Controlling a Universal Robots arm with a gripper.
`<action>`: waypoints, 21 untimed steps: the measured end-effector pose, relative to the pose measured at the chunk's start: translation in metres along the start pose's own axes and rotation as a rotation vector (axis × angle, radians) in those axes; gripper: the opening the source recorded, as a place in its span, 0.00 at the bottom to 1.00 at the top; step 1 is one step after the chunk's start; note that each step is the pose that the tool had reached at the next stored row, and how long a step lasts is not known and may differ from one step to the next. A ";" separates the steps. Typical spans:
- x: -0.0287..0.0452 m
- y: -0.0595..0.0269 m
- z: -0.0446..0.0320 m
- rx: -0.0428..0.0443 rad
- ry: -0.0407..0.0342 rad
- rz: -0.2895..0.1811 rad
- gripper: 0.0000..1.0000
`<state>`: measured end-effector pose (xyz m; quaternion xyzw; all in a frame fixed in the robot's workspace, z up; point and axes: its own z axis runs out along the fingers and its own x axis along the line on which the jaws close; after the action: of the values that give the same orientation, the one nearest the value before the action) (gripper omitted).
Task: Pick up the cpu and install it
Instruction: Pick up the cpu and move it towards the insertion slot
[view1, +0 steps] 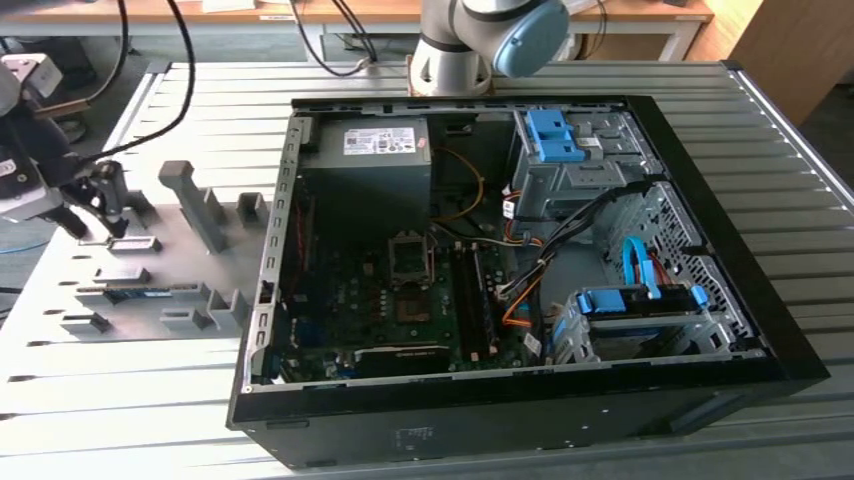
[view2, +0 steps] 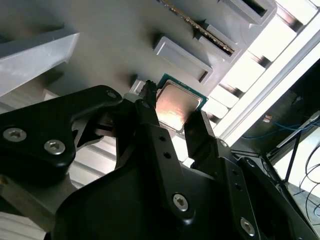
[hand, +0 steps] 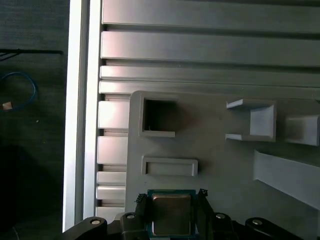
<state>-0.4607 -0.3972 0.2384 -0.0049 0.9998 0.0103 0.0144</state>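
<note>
Where the matte grey moulded tray (hand: 220, 150) lies at the exterior view's left of the open black computer case (view1: 534, 425), the black gripper (view2: 173, 104) pinches the cpu (hand: 171, 215) by two opposite edges. The chip is flat and square, its smooth silvery lid facing the wrist cameras, green rim showing.

**Exterior view:** the slatted table (view1: 134, 420) is being lit unevenly by bright, diffuse light, while the inside of the computer case (view1: 534, 430) is being left in shadow.

**Second wrist view:** the table's slats are being washed out to white glare. A warm reflection is being returned by the cpu (view2: 177, 102), and the gripper (view2: 172, 111) is being rendered as a dark mass.
</note>
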 end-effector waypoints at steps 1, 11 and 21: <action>-0.0001 0.0001 -0.0045 -0.0001 0.0000 0.000 0.47; -0.0014 0.0010 -0.0498 0.0004 0.0000 0.000 0.47; -0.0028 0.0020 -0.0954 0.0004 0.0000 0.000 0.47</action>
<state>-0.4607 -0.3972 0.3339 -0.0049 0.9998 0.0101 0.0144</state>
